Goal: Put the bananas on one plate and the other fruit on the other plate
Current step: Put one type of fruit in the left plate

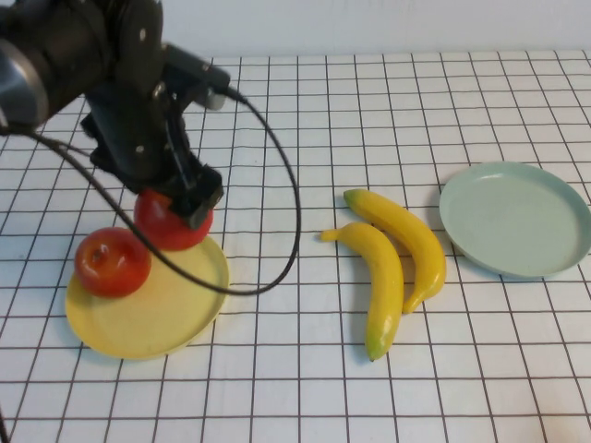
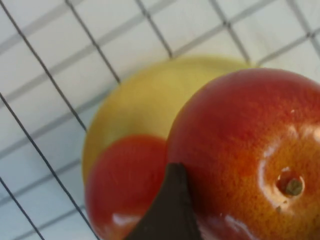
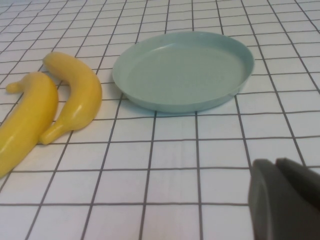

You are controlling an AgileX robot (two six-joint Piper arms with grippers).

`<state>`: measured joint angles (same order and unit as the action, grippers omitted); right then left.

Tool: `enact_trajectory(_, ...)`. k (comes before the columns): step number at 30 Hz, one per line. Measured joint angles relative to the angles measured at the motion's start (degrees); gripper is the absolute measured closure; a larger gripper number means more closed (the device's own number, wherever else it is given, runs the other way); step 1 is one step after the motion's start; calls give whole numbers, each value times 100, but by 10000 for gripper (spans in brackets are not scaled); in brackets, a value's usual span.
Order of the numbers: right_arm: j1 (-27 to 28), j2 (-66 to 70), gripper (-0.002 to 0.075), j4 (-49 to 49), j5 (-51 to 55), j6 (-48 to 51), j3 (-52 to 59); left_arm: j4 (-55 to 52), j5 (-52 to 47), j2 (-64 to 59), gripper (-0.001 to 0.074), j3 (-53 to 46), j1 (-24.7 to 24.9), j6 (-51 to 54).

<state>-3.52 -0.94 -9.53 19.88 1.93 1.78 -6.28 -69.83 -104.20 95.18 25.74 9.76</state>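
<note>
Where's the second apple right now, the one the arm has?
High view, robot's left: the second apple is shut in the left gripper over the yellow plate's far rim, beside the other apple.

apples (image 1: 113, 261) red, yellowish patches | bananas (image 1: 386, 286) yellow | plates: pale yellow (image 1: 157, 318), mint-green (image 1: 517, 219) | table (image 1: 305, 388) white, black grid

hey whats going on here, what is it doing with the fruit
The left gripper is shut on a shiny red apple over the far rim of the pale yellow round plate. A second red apple already sits on that plate. Two glossy yellow bananas lie side by side on the checked tablecloth, beside the bare mint-green plate. The right gripper hangs low near that plate, holding nothing.
</note>
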Motion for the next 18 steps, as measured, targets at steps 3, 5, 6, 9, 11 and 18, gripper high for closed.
enact_trajectory(3, 0, 0, 741, -14, 0, 0, 0, -47, 405, 265, 151, -895, -49, -185)
enact_trajectory(5, 0, 0, 741, -27, 0, 0, 0, -47, 793, 442, 150, -1423, -49, -289)
enact_trajectory(6, 0, 0, 741, -53, 0, 0, 0, -14, 1005, 512, 150, -1634, -49, -328)
enact_trajectory(9, 0, 0, 741, -107, 0, 0, 0, 55, 1546, 587, 150, -2009, -49, -447)
enact_trajectory(11, 0, 0, 741, -121, 0, 0, 0, 144, 1684, 587, 151, -2077, -49, -490)
enact_trajectory(18, 0, 0, 741, -150, 0, 0, 0, 351, 1801, 619, 72, -2109, -49, -482)
